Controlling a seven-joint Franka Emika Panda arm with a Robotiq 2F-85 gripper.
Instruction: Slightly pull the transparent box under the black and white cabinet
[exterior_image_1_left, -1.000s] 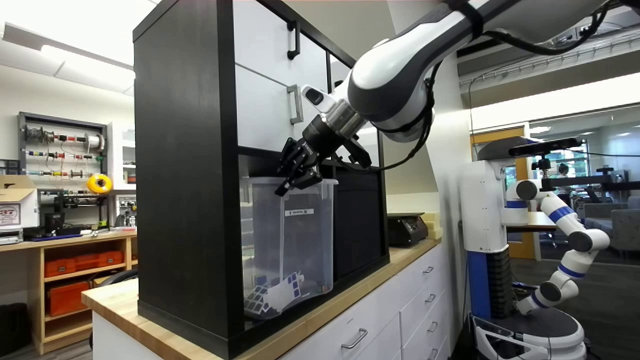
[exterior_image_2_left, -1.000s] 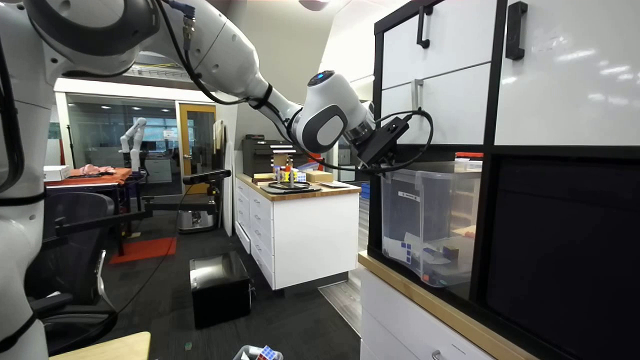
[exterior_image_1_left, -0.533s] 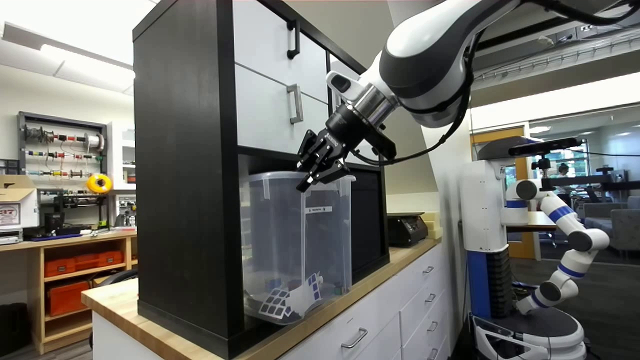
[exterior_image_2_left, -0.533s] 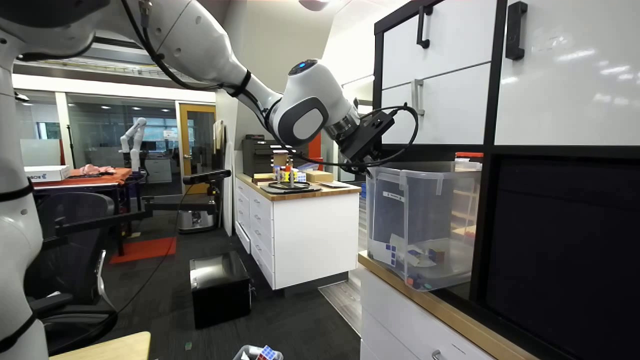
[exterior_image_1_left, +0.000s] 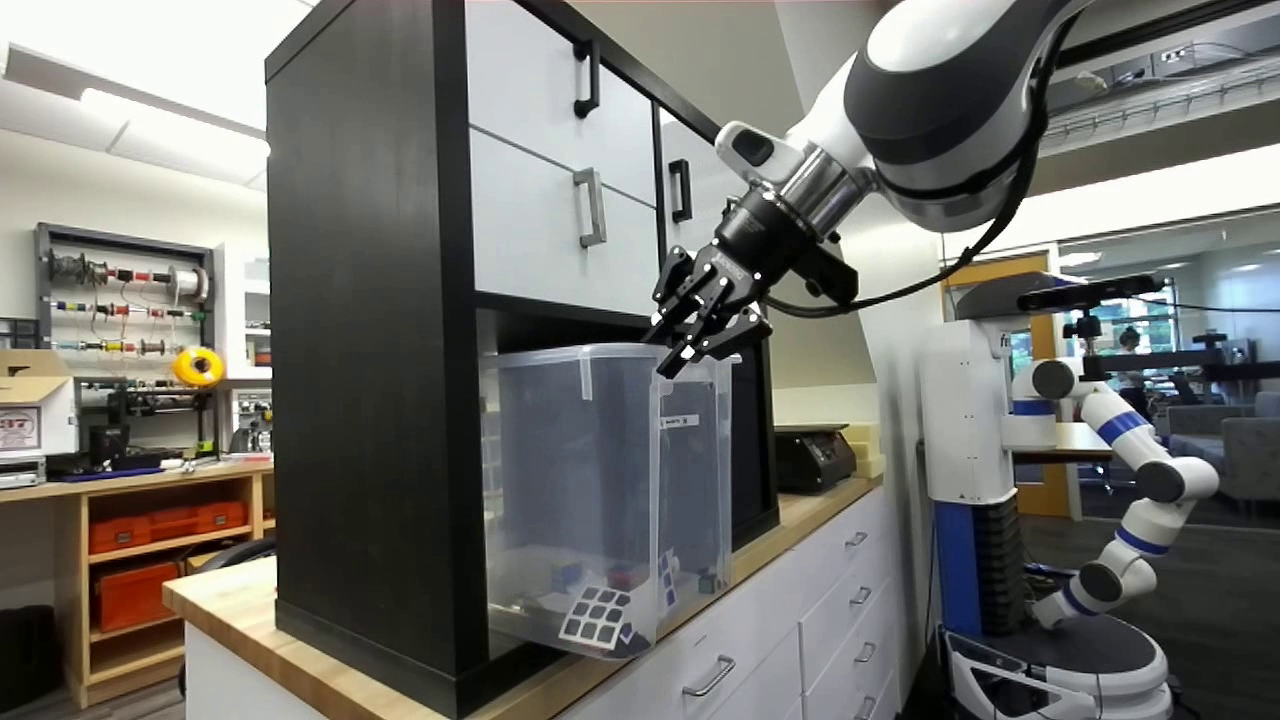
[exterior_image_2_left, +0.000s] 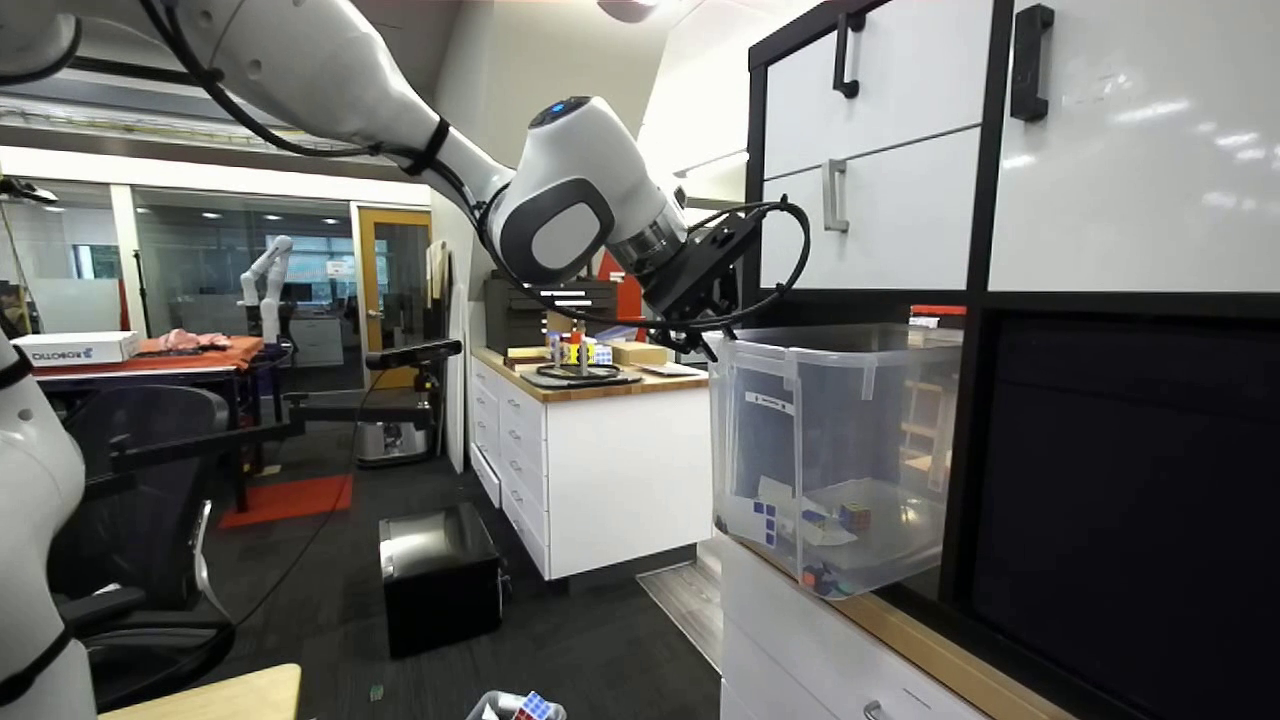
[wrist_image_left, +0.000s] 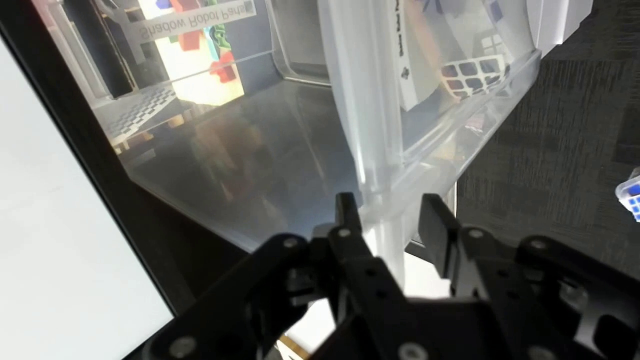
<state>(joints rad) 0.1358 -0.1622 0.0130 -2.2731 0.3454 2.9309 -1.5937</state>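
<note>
The transparent box (exterior_image_1_left: 575, 470) stands in the open lower compartment of the black and white cabinet (exterior_image_1_left: 360, 300) and sticks well out of its front. In an exterior view (exterior_image_2_left: 850, 440) its front end reaches past the wooden counter edge. White and blue checkered pieces and small cubes lie inside it. My gripper (exterior_image_1_left: 660, 353) is at the box's front top rim. In the wrist view the fingers (wrist_image_left: 388, 200) stand apart, one on each side of the clear rim (wrist_image_left: 370, 100). The rim is close to one finger, with a gap to the other; contact is unclear.
The wooden counter (exterior_image_2_left: 890, 625) under the cabinet is narrow in front, with white drawers (exterior_image_1_left: 750, 640) below. A dark panel (exterior_image_2_left: 1120, 480) fills the neighbouring compartment. Cabinet handles (exterior_image_1_left: 592, 207) stick out above the box. A black device (exterior_image_1_left: 815, 458) sits on the counter farther along.
The gripper and arm have moved away from the cabinet front. The box has slid outward with them, from inside the compartment to overhanging the counter edge.
</note>
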